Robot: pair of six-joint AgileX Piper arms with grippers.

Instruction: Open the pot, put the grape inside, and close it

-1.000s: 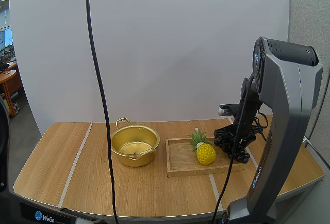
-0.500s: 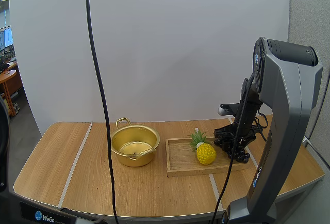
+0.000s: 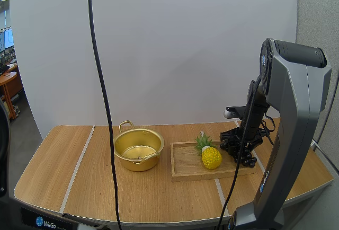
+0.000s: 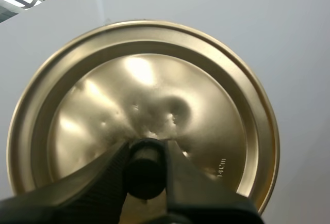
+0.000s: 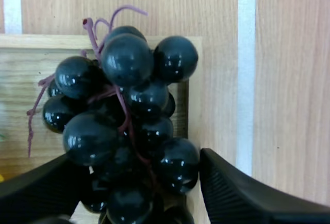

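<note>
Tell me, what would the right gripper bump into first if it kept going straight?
The grapes. The right gripper points at them, open on both sides, so it would likely touch them first, then the tray.

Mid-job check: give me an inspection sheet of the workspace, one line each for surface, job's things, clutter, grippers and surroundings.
surface: wooden table with pale strips across it; a wooden tray lies on it.
pot: open and upright on the table, left of the tray; nothing seen inside.
lid: off the pot, held up high by its knob.
grapes: dark bunch lying across the tray's right edge.
clutter: a pineapple on the tray.
left gripper: shut on the lid's knob.
right gripper: open, down at the grapes, one finger on either side of the bunch.
surroundings: plain white panel behind the table.
</note>
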